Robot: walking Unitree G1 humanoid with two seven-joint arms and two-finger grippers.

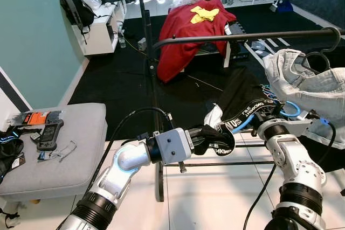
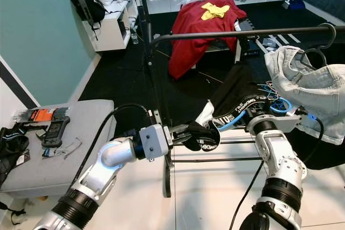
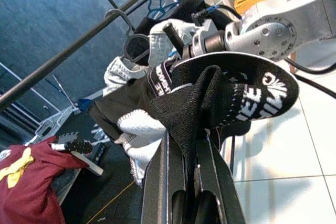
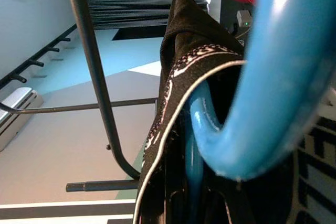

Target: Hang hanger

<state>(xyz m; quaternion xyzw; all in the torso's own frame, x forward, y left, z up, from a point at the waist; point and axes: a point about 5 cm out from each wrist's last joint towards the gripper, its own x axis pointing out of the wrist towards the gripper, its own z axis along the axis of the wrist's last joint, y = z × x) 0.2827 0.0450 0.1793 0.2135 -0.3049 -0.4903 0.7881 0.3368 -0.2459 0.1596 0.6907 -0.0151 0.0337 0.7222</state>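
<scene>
Below the black clothes rail (image 1: 248, 36), the left hand (image 1: 207, 139) reaches in from the robot's left and is clenched on the waistband of a black garment (image 1: 242, 103) with white lettering, the fabric bunched over its fingers (image 3: 173, 182) as the left wrist view shows. The right hand (image 1: 265, 116) comes up from the lower right to the same garment; it is grasping the blue hanger (image 1: 288, 112), whose curved plastic (image 4: 247, 103) fills much of the right wrist view with the black waistband draped against it. The hanger is not on the rail: it sits low, well under the bar, held between the two arms with the garment on it. Further along the rail to the robot's right hangs a pale denim garment (image 1: 307, 87) on a dark hanger hook (image 1: 318, 57). Behind the rack, a red cloth (image 1: 188, 30) with a yellow mark lies draped over some furniture (what is underneath cannot be made out). To the left stands a grey cushioned bench (image 1: 59, 149) carrying a remote control (image 1: 48, 134), an orange packet (image 1: 36, 117) and other small items. A white shelf unit (image 1: 102, 30) with black bags stands by the teal wall.
</scene>
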